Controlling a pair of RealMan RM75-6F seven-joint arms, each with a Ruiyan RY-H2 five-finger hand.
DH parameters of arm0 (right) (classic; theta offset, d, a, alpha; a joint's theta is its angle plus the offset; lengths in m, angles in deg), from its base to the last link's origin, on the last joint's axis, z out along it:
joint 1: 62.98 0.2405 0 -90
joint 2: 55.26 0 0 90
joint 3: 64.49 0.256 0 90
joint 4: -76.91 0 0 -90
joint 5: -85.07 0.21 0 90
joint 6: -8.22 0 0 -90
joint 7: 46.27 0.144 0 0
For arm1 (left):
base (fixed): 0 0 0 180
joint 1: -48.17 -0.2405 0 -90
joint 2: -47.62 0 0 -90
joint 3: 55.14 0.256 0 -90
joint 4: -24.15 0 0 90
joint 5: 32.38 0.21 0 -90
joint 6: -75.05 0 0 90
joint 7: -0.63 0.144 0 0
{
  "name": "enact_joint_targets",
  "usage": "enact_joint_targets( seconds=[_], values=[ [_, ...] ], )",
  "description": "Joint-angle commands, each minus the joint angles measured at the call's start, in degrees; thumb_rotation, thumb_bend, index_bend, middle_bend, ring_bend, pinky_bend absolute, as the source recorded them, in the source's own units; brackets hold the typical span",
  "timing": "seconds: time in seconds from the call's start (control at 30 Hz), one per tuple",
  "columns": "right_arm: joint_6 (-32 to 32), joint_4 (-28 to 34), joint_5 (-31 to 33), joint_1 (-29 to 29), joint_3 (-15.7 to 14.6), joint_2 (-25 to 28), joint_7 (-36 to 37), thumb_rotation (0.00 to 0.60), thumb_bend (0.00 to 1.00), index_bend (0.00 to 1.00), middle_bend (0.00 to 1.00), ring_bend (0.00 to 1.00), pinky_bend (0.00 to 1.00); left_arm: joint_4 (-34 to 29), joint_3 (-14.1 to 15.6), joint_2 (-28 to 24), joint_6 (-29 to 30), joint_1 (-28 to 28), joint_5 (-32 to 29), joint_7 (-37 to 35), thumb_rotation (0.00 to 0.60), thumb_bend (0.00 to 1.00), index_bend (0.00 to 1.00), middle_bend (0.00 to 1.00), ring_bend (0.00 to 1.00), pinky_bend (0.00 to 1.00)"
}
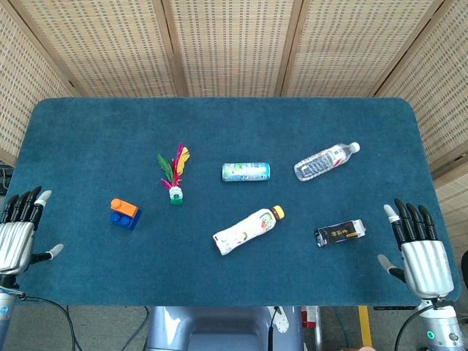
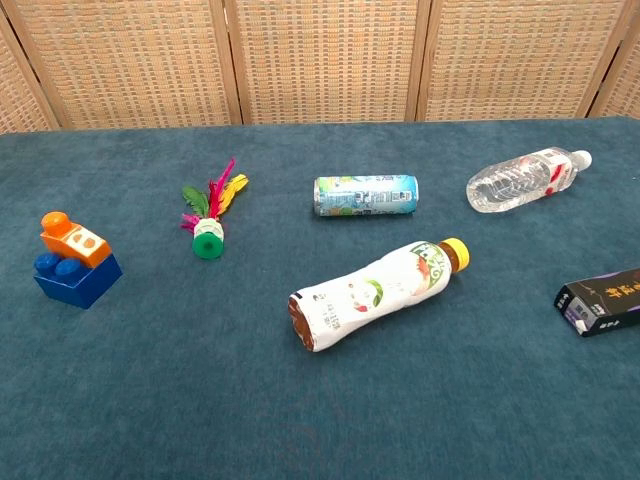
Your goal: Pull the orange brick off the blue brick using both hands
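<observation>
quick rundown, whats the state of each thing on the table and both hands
orange brick: still stuck on the blue brick, tilted
blue brick: flat on the table, under the orange one
shuttlecock: lying on its side
can: lying on its side
clear water bottle: lying down, capped
yellow-capped bottle: lying down, capped
black box: lying flat
left hand: open, holding nothing
right hand: open, holding nothing

A worktop (image 1: 219, 124) covered in dark teal felt is backed by woven wicker screen panels (image 1: 227, 44) (framed in pale wood); grey floor is glimpsed below.
</observation>
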Motion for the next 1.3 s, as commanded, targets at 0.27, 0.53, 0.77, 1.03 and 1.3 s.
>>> enact_joint_targets(
  seconds=[0.27,0.53,0.77,1.03,1.3],
  values=[
    [-0.3,-0.4,-0.4,-0.1,0.3,0.1,1.1,0.6,0.0,0.0,0.0,0.0,0.0,3.3,-1.8,0.2,-6.7,4.1,1.4,0.2,0.6,0.11,0.0,0.0,0.0,0.0],
    [0.5,-0.6,0.3,0.2,0.7,-0.3,0.9,0.6,0.0,0.0,0.0,0.0,0.0,11.1,-4.9,2.1,-23.9,15.0,-0.6,-1.8,0.6,0.19,0.09,0.05,0.0,0.0],
    [1.4,-1.1,1.2,0.5,1.0,-0.5,0.9,0.6,0.0,0.0,0.0,0.0,0.0,15.2,-5.8,5.0,-32.1,20.4,-3.4,-1.2,0.6,0.25,0.22,0.18,0.0,0.0],
    [1.6,-1.4,1.2,0.6,1.0,-0.8,0.9,0.6,0.0,0.0,0.0,0.0,0.0,15.0,-5.8,6.1,-36.6,23.0,-8.0,2.5,0.6,0.26,0.24,0.18,0.0,0.0],
    [2.2,-1.7,1.6,0.9,1.1,-1.1,1.2,0.6,0.0,0.0,0.0,0.0,0.0,15.6,-5.0,6.7,-38.6,24.0,-11.4,3.9,0.6,0.29,0.31,0.24,0.0,0.0]
  ],
)
